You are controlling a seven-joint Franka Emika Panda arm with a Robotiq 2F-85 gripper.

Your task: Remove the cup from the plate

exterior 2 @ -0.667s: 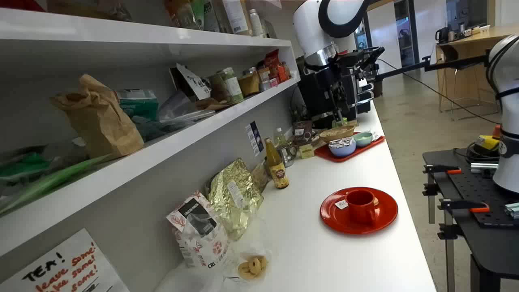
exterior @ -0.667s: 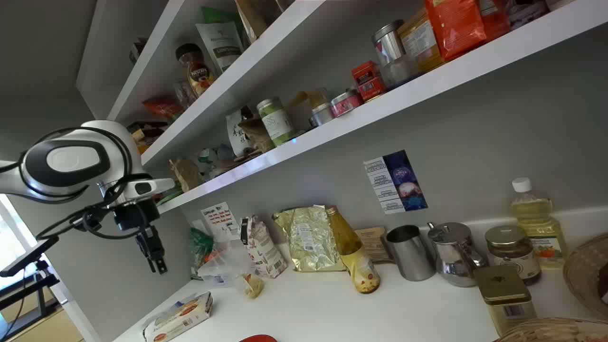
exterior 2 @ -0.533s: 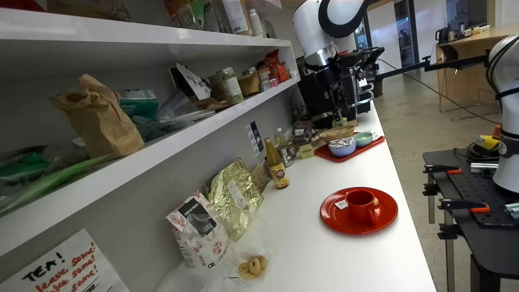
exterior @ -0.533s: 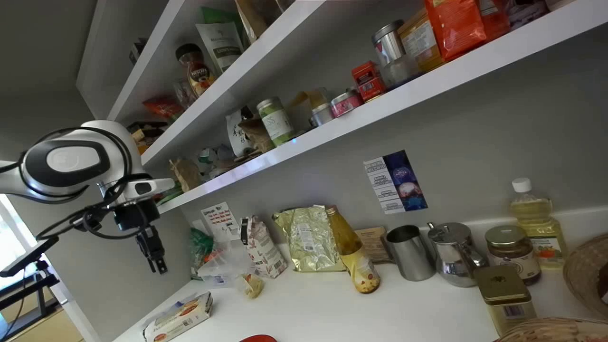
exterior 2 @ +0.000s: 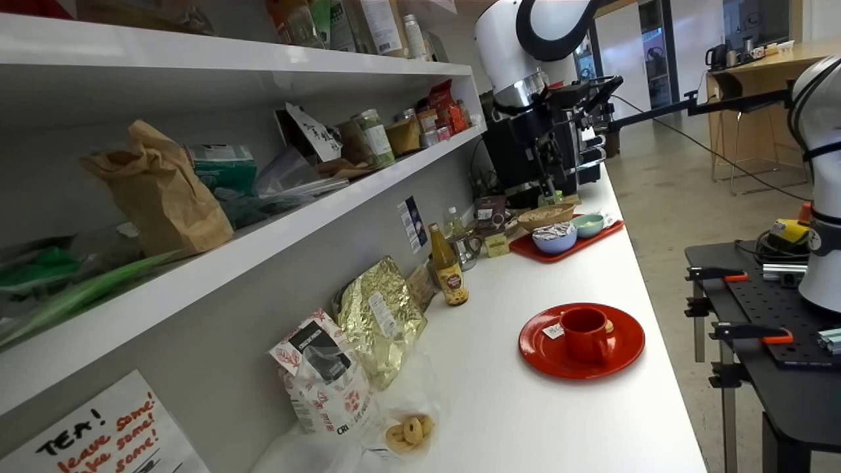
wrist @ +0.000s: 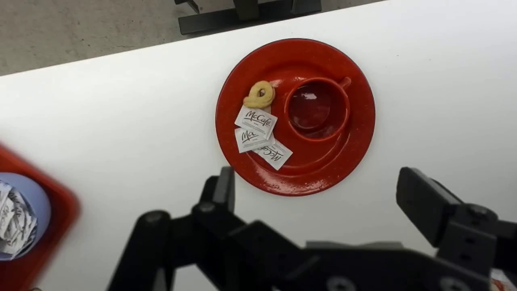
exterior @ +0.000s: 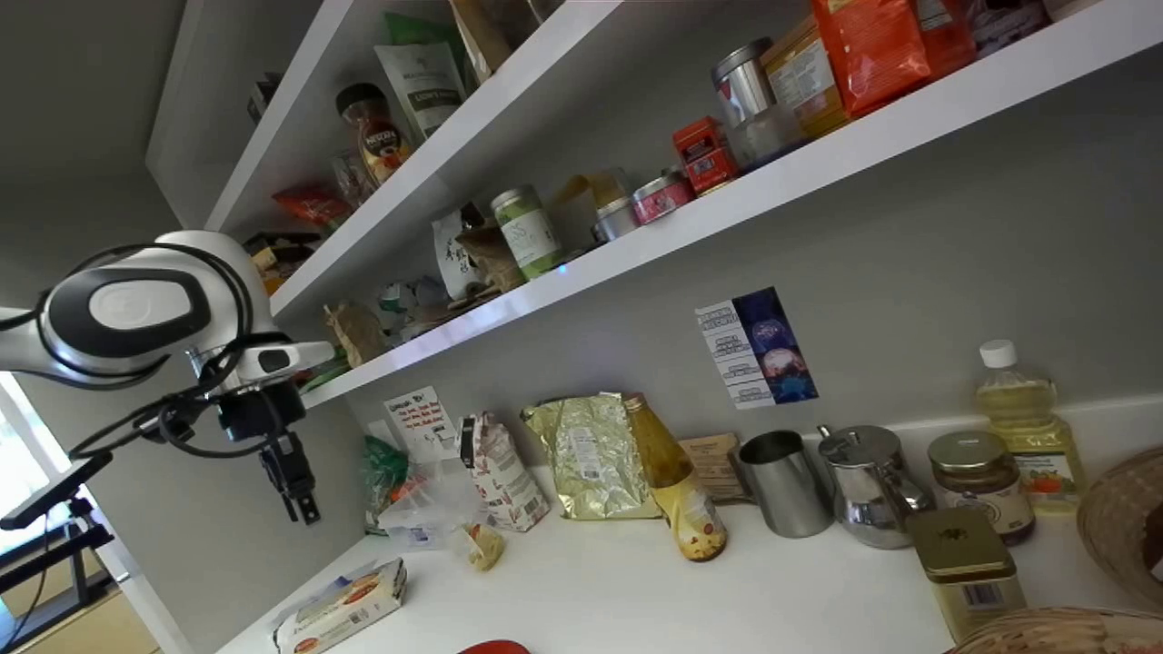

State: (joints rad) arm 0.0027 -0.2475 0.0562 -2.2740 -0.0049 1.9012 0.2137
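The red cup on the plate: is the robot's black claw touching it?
Apart. In the wrist view, the red plate shows between the cup and both fingertips of the open gripper.

Gripper (wrist: pixel 317 186) spread wide, apparently tips-down

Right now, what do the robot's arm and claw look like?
The arm is white and rounded, with a dark oval ring around a white centre, a silvery collar and black cables looped outside. The gripper is black, with two jointed, blocky fingers.

Cup (wrist: pixel 317 110) on red plate (wrist: pixel 299 184)
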